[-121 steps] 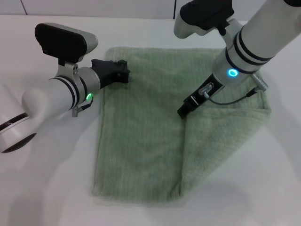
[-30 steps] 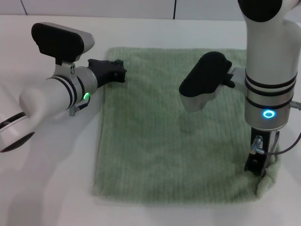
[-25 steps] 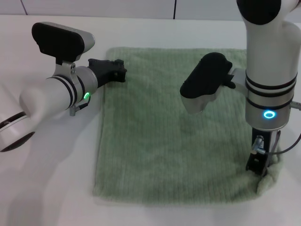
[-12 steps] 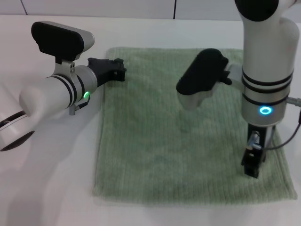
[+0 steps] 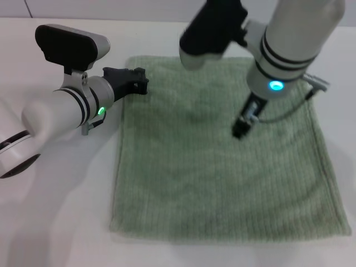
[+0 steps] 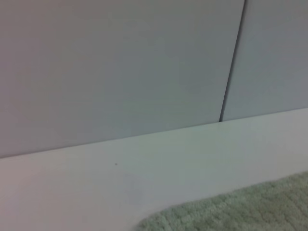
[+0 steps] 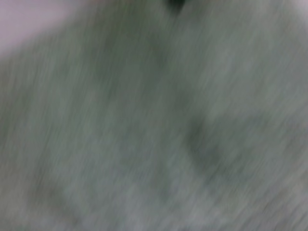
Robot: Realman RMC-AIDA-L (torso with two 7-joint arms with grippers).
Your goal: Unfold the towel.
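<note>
Towel [image 5: 222, 161] now spread flat on surface [image 5: 67, 222], fold gone. Right end effector [image 5: 240, 132] lifted back over towel's middle, holding nothing, gap unclear. Left end effector [image 5: 140, 82] unmoved at far-left corner, opening unclear.

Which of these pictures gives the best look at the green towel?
The head view: it shows the whole towel lying flat on the table, all four edges visible. The left wrist view catches only a corner of it against the table and wall. The right wrist view is filled with blurred green cloth, with only a bit of edge showing.
</note>
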